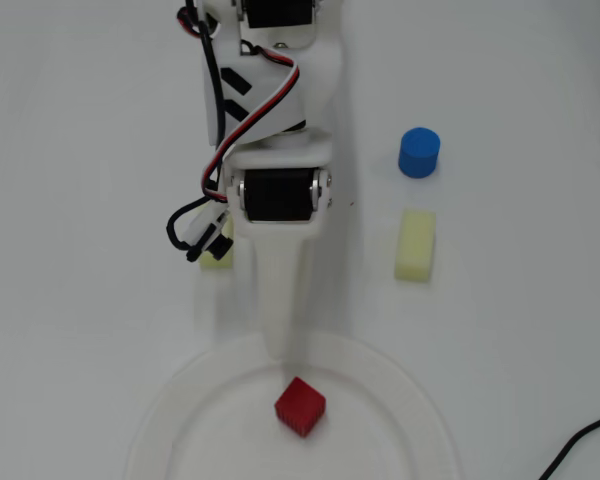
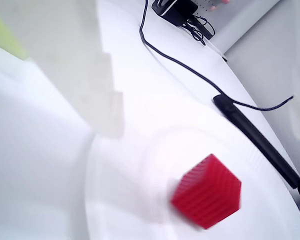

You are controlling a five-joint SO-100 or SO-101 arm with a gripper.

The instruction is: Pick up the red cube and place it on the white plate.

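The red cube lies free on the white plate, turned corner-on near the plate's middle. In the wrist view the cube is blurred and sits on the plate. My gripper hangs over the plate's far rim, just short of the cube and not touching it. From above only one tapering white finger shows. In the wrist view a white finger fills the left side. The second finger shows at that view's right edge, with the open jaw gap between.
A blue cylinder and a pale yellow block lie to the right of the arm. Another yellow block is half hidden under the wrist camera. A black cable runs in at the lower right.
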